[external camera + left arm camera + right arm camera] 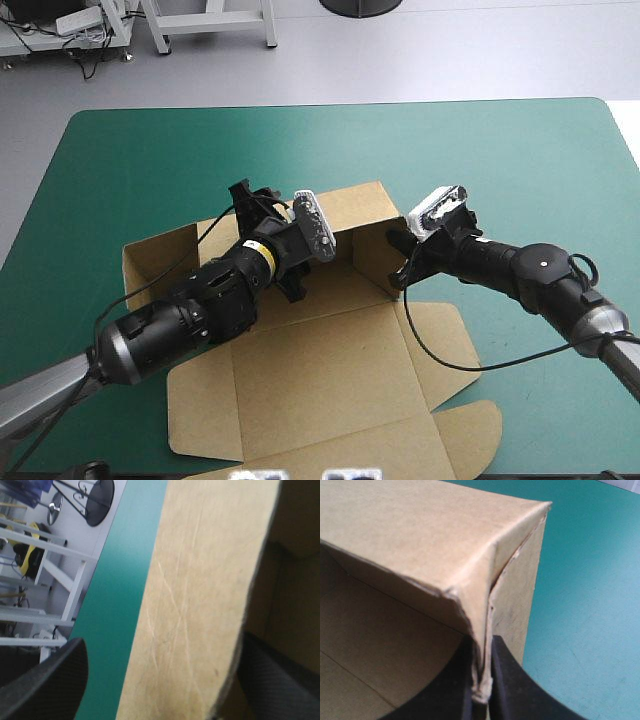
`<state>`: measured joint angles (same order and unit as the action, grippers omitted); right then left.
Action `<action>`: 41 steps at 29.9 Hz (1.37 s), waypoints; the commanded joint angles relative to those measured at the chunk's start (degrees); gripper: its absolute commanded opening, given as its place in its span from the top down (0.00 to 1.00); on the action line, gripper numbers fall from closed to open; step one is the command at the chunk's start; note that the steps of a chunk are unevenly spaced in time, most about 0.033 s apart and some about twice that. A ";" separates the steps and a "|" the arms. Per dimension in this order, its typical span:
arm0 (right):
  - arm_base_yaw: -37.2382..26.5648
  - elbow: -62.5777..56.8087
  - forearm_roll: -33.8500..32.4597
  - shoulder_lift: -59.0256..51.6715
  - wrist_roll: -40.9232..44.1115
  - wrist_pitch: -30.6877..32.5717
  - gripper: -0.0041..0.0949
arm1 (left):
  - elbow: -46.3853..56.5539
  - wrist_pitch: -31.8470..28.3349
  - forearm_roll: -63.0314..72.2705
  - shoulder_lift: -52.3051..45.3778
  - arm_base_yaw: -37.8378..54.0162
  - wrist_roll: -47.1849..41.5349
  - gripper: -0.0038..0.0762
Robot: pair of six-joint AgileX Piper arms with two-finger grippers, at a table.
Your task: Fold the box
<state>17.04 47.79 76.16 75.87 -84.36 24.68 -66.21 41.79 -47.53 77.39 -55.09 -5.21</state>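
Note:
The brown box (330, 370) lies mid-table with its back and side walls raised and its lid flat toward the near edge. My left gripper (258, 208) is at the back wall, near the wall's middle. In the left wrist view this gripper (165, 685) is open, and the back wall (200, 580) stands between its wide-apart fingers (45, 685). My right gripper (398, 262) is at the right wall's back corner. In the right wrist view that gripper (482, 680) is all but shut, pinching the folded board at the corner (485, 605).
The teal-green cover (520, 160) shows all round the box. A rounded tab flap (470, 440) lies flat at the lid's right near corner. The left side wall (160, 262) stands up on its own.

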 commanded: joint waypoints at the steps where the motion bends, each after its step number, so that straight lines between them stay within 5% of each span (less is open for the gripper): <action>1: 0.05 1.85 -2.14 -1.50 2.43 -1.10 0.97 | -1.42 -3.93 -0.76 -5.12 -3.16 -2.70 0.20; 11: -0.92 2.38 -14.67 -2.55 13.92 -3.93 0.97 | -1.42 0.00 5.11 -12.38 -4.04 -2.87 0.24; 18: -3.82 9.05 -34.48 -4.19 31.64 10.08 0.97 | -4.97 -0.58 6.85 -14.92 7.33 -7.40 0.39; 24: -4.19 17.85 -54.56 -4.29 46.45 24.22 0.97 | -7.63 -0.67 13.60 -15.67 24.20 -7.11 0.41; 33: -4.19 28.05 -64.08 -0.41 53.58 47.20 0.97 | -7.63 0.71 32.04 -15.67 46.88 4.66 0.41; 41: -4.19 35.95 -67.53 12.13 56.67 47.12 0.97 | -7.63 -0.22 35.46 -15.67 53.86 5.96 0.41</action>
<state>13.04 79.91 11.24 84.09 -26.19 68.85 -71.85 45.53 -12.92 62.91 -1.82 0.54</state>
